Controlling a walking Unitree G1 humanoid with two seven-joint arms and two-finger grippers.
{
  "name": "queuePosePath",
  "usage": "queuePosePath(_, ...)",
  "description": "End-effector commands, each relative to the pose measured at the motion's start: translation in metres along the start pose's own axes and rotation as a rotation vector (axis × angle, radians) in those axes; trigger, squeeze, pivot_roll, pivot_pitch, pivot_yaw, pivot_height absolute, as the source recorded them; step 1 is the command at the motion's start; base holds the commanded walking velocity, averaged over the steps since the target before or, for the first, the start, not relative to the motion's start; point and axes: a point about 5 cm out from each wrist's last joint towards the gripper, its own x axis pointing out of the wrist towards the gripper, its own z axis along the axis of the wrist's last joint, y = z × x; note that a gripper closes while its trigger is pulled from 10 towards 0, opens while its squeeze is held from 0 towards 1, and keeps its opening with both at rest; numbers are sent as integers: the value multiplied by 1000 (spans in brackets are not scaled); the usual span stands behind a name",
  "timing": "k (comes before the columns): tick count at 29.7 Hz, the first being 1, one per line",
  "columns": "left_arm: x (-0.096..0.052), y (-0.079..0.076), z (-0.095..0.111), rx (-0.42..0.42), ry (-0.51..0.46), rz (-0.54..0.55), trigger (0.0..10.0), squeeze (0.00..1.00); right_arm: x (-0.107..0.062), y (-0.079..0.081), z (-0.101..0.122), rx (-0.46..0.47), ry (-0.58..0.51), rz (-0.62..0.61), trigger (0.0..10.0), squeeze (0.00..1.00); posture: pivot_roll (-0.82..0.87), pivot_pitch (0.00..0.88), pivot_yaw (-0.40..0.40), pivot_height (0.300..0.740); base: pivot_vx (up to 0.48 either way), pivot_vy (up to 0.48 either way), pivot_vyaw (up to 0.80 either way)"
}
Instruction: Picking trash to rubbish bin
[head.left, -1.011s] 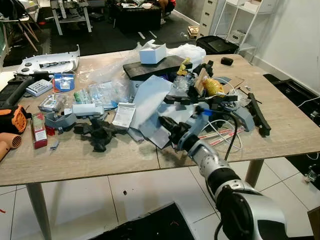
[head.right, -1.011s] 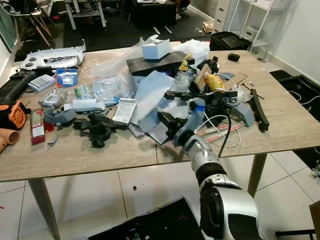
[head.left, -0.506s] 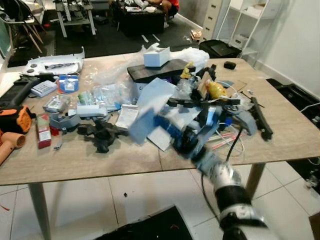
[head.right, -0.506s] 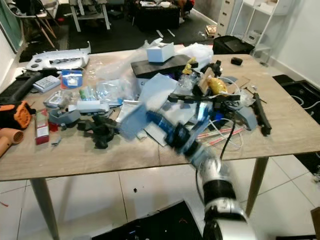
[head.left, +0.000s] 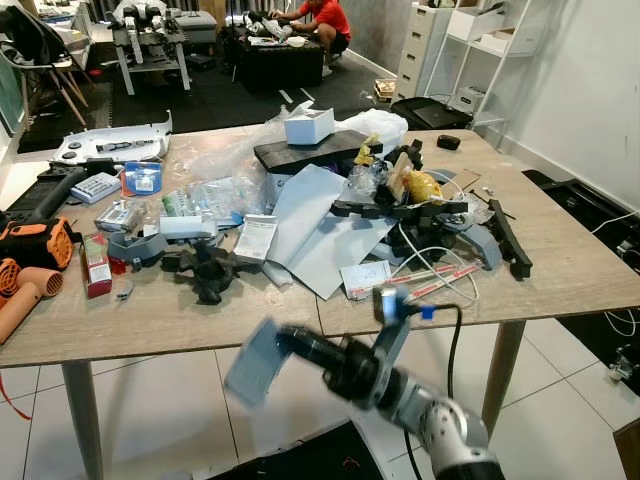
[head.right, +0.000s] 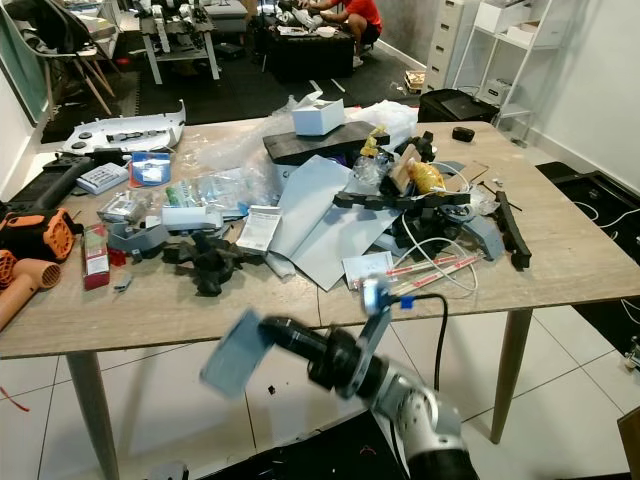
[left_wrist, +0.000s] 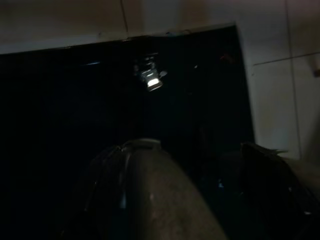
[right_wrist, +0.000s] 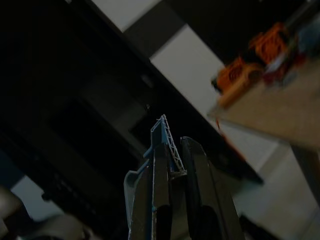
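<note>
My right gripper (head.right: 262, 335) is clenched on a flat piece of blue plastic (head.right: 232, 352), and I carry it in the air in front of the near edge of the counter (head.right: 120, 320), above the tiled floor (head.right: 150, 405). In the right wrist view the blue plastic (right_wrist: 161, 150) sits tight between my two fingers (right_wrist: 192, 175), with a thin ribbed edge standing out past the tips.

To do this step well, I think I must keep the grip firm until the piece is truly over the bin (head.left: 330, 450), whose dark opening I see low in front of my body. The piece is wide and light, so it can catch air or slide; I judge a slow swing is better than a quick one. I should lower it near the opening before I let go, otherwise it may float to the floor.

My left gripper (left_wrist: 210, 200) hangs over a dark place, and I cannot tell if it is open or closed.

One second ago my right gripper was on the counter, at the edge of the pile of grey sheets (head.left: 320, 225) and cables (head.left: 440, 265). Now it is off the counter, with the blue piece lifted away from the pile. The camera has also moved back, so more of the room shows.
</note>
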Motion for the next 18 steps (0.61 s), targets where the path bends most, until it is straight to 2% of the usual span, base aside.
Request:
queuePosePath(1, 0, -4, -6, 3, 25, -19, 10000, 0, -7, -6, -14, -12, 73, -95, 10000, 0, -58, 120, -9, 740, 0, 0, 0)
queuePosePath(2, 0, -4, -6, 3, 25, -19, 10000, 0, -7, -6, -14, -12, 73, -95, 10000, 0, -58, 120, -9, 740, 0, 0, 0)
queuePosePath(7, -3, -1, -17, 70, 81, -8, 10000, 0, -28, -25, -47, -28, 229, -316, 10000, 0, -61, 117, -6, 740, 0, 0, 0)
queuePosePath(10, -8, 5, -28, 70, 118, 16, 10000, 0, -42, -33, -61, -21, 279, -430, 10000, 0, -61, 117, -6, 740, 0, 0, 0)
queuePosePath(14, -12, 11, -38, 69, 154, 43, 10000, 0, -62, -41, -78, -14, 347, -555, 10000, 0, -61, 117, -6, 740, 0, 0, -602)
queuePosePath(18, -13, 11, -39, 77, 162, 42, 10000, 0, -70, -45, -83, -22, 362, -617, 10000, 0, -81, 126, 6, 740, 0, 0, -763)
